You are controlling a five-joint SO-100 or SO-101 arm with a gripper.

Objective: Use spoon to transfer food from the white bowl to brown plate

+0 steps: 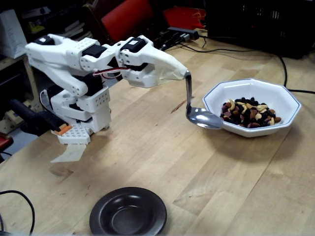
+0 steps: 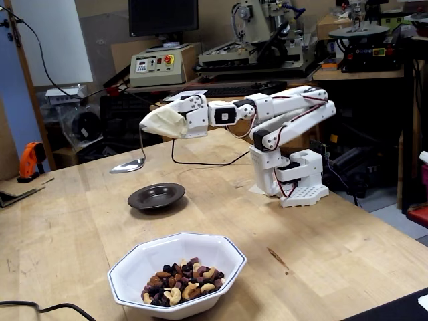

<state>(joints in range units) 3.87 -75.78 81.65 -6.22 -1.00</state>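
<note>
Spoon (image 1: pixel 203 118) hangs empty beside white bowl (image 1: pixel 290 105); covered gripper (image 2: pixel 148 123) hides its jaws.

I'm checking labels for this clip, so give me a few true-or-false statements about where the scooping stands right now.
1. The spoon is empty. True.
2. The brown plate already holds nuts. False: it is empty.
3. All the food lies in the white bowl. True.
4. The spoon lies flat on the table. False: it hangs off the table from the covered claw, near the bowl's rim.
5. The bowl is round. False: its rim is octagonal.
</note>
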